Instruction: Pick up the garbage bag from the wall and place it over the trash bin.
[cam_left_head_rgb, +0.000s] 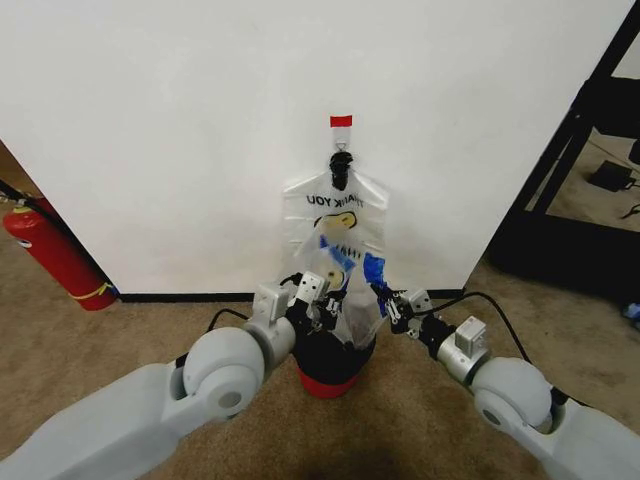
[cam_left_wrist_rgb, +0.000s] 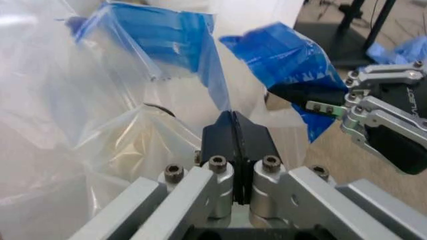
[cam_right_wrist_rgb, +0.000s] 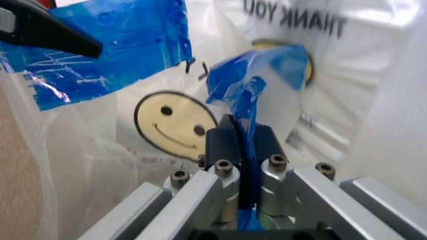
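The left gripper is pinched tight on a blue taped patch of the garbage bag, and the right gripper is clamped on a blue taped patch of the same bag. Both hold it just above the rim of the trash bin. The bag's top hangs from the black hook on the wall, under the red tape strip.

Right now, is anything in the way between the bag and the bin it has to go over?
Nothing visible blocks it. The bag hangs from the hook on the wall, directly above the bin. The left gripper and right gripper are each shut on the bag, at blue tape patches. The hook holds the handles.
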